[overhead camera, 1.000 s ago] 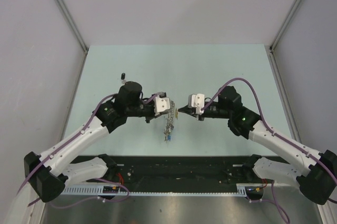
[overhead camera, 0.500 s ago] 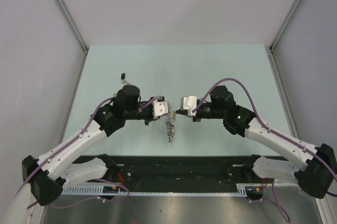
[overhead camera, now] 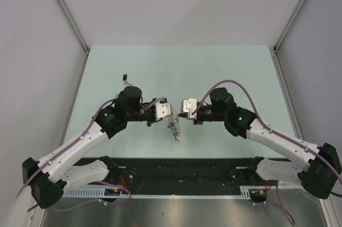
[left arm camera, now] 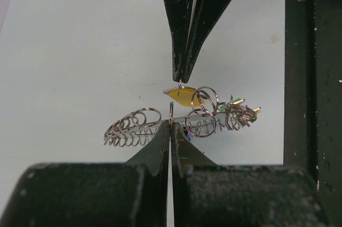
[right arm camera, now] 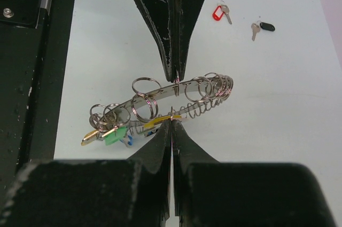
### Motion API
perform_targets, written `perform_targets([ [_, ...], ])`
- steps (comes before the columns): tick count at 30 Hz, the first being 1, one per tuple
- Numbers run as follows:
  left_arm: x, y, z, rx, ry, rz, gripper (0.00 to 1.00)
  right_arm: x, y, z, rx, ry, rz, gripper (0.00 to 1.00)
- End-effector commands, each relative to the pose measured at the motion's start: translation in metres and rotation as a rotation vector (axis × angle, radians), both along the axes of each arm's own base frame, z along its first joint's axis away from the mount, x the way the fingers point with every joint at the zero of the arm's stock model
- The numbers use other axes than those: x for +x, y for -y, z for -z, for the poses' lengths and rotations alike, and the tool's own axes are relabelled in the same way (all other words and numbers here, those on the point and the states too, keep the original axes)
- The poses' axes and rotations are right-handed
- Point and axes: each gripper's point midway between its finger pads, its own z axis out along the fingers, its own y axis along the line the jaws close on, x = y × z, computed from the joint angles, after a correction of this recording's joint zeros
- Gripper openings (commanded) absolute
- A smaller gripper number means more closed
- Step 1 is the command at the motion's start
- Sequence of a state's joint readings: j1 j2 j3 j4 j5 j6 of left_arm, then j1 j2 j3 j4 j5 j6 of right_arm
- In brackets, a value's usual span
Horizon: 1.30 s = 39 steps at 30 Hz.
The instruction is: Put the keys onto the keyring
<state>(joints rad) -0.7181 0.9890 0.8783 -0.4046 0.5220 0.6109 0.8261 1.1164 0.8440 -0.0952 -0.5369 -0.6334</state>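
Above the middle of the table (overhead camera: 224, 72), the keyring (left arm camera: 140, 125) is pinched by one of its small rings in the closed left gripper (left arm camera: 171, 125). The yellow key (left arm camera: 184, 98) is clamped by its small loop in the closed right gripper (right arm camera: 172, 123), just beside the ring. The ring is judged light, stiff and slick, with a fringe that is expected to swing. It is seen edge-on, long axis crosswise to both grippers. The red key (right arm camera: 218, 12) and black key (right arm camera: 263, 26) are seen lying on the table.
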Motion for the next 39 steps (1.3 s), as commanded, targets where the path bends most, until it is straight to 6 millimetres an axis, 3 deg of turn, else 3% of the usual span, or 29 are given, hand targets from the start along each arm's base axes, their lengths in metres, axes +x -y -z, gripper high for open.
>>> perform_targets([
  [1, 0.001, 0.006, -0.021, -0.053, 0.093, 0.033, 0.0, 0.002, -0.009, -0.032, 0.062, 0.071, -0.012, 0.0],
  [39, 0.003, 0.007, -0.016, -0.036, 0.094, 0.02, 0.0, 0.0, -0.009, -0.044, 0.114, 0.072, 0.002, 0.0],
])
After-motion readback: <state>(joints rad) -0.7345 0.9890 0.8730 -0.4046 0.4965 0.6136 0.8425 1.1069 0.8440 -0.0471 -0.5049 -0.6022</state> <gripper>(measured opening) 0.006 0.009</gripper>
